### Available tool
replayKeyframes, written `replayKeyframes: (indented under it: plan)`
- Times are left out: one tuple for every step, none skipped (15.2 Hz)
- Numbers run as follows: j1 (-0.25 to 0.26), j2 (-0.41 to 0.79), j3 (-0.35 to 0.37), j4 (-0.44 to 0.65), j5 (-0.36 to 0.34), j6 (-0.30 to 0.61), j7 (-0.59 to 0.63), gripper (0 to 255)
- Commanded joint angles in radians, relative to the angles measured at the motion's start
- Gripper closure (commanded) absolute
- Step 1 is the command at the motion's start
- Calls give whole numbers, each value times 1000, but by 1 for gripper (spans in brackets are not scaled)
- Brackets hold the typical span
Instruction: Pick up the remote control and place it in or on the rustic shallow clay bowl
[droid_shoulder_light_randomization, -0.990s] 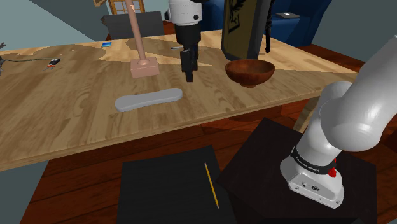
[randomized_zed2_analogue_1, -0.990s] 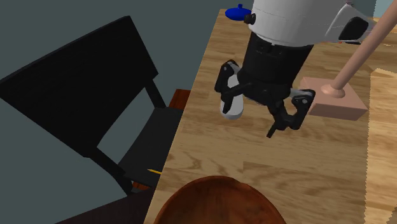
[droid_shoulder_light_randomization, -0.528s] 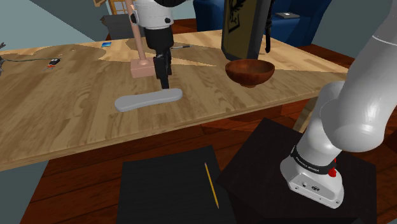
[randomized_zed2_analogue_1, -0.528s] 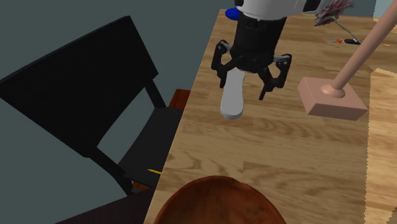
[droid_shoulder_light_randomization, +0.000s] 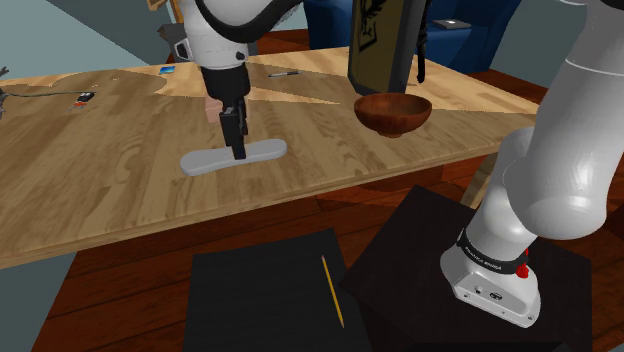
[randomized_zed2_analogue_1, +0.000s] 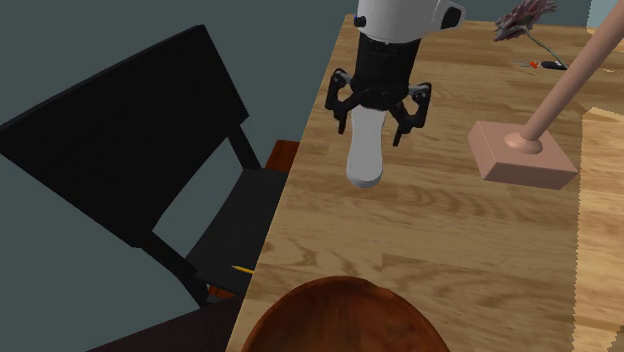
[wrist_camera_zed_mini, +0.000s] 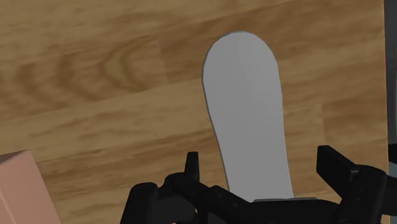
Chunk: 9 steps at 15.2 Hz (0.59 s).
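The wooden table (droid_shoulder_light_randomization: 120, 170) is carrying the grey remote control (randomized_zed2_analogue_1: 365, 160), which is lying flat on it. The white arm (droid_shoulder_light_randomization: 560, 170) is reaching over the remote control. The brown bowl (droid_shoulder_light_randomization: 393, 112) is sitting well apart from the remote control, toward the shoulder view's right. The gripper (randomized_zed2_analogue_1: 372, 128) is hanging just above the remote control, its fingers standing apart either side, touching neither flank

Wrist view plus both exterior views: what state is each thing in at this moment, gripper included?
remote control: lying flat on the table, not held.
gripper: open, low over the remote control, fingers on either side of it, not touching it.
bowl: upright on the table, nothing seen inside.
pink block with handle: resting on its block, handle pointing up.
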Motion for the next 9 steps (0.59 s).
replayKeyframes:
  plan:
    - [0, 5, 0, -22, -1, 28, 0, 0]
    - [0, 7, 0, -33, -2, 41, 0, 0]
    - [0, 8, 0, -40, -2, 48, 0, 0]
    - [0, 8, 0, -40, -2, 48, 0, 0]
    - [0, 8, 0, -40, -2, 48, 0, 0]
    - [0, 8, 0, -40, -2, 48, 0, 0]
    - [0, 8, 0, -40, -2, 48, 0, 0]
    - [0, 8, 0, -40, -2, 48, 0, 0]
    - [0, 8, 0, -40, -2, 48, 0, 0]
